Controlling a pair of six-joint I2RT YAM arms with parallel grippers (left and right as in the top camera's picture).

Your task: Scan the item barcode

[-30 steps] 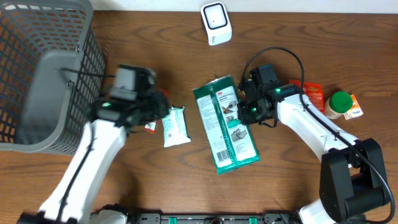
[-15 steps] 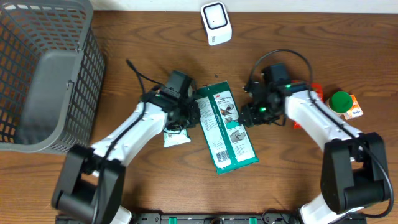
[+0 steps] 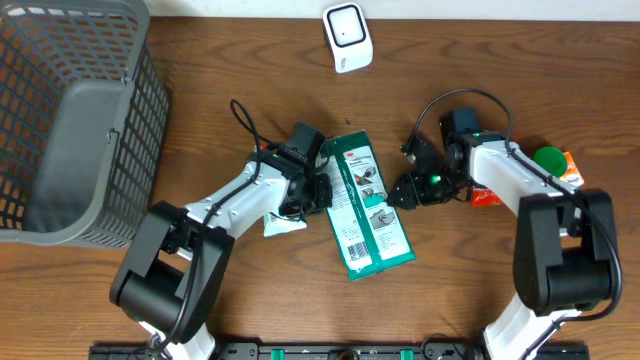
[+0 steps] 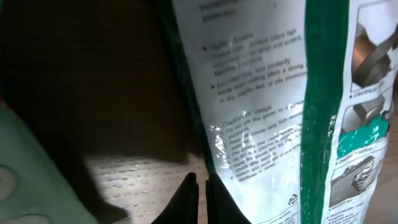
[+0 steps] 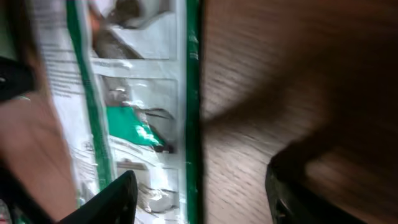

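**While the green-and-white packet (image 3: 362,205) lay mid-table**

As it lay flat on the wood, on the near side of the white scanner (image 3: 347,38), the left gripper (image 3: 318,192) sat right at its left edge, jaws pressed together with nothing between them. The right gripper (image 3: 402,190) was at the packet's right edge, jaws spread wide. A grey basket (image 3: 60,120) stood at the far left.

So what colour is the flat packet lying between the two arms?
The packet is green with a white printed panel, clearest in the overhead view.
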